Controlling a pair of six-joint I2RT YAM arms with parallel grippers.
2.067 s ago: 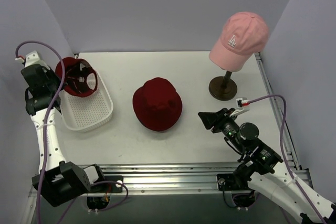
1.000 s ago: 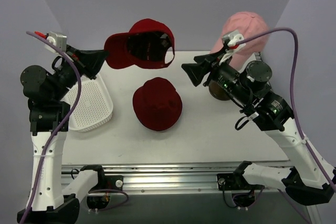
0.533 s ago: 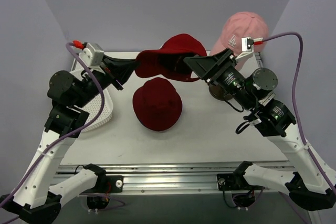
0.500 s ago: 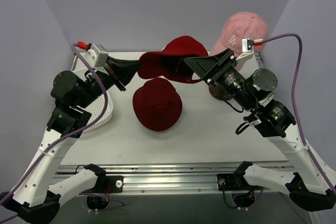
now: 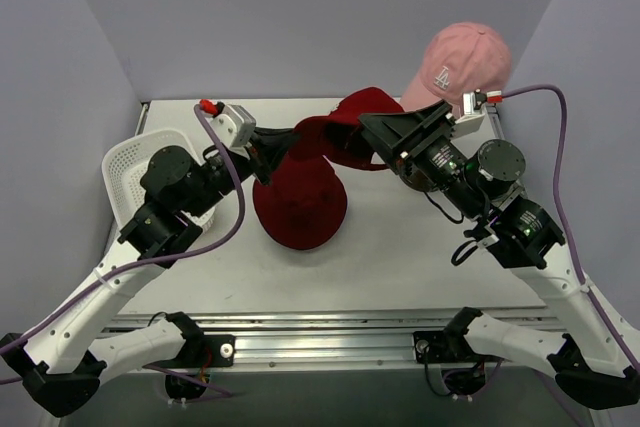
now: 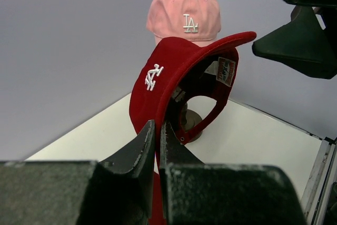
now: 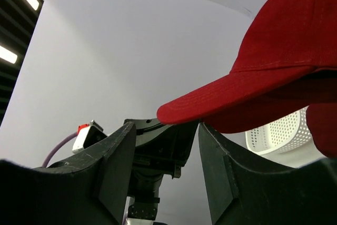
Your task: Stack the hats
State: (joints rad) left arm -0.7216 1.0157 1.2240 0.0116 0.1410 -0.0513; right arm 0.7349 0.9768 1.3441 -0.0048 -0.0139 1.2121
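Note:
My left gripper (image 5: 278, 140) is shut on the brim of the red baseball cap (image 5: 345, 130) and holds it in the air above the back of the dark red bucket hat (image 5: 300, 199), which lies on the table. In the left wrist view the jaws (image 6: 157, 130) pinch the cap's fabric (image 6: 176, 72). My right gripper (image 5: 372, 132) is open at the cap's brim. In the right wrist view the brim tip (image 7: 247, 85) sits just above the gap between the fingers (image 7: 166, 148). The pink cap (image 5: 458, 65) sits on its stand. No blue hat is in view.
The white mesh basket (image 5: 125, 167) stands at the left, partly behind my left arm. The pink cap's stand base is hidden behind my right arm. The purple walls close in the back and sides. The metal rail (image 5: 320, 332) runs along the near edge.
My left gripper lifted the red cap out of the basket and carried it right, over the bucket hat. My right arm rose from the table and came up to the cap's brim.

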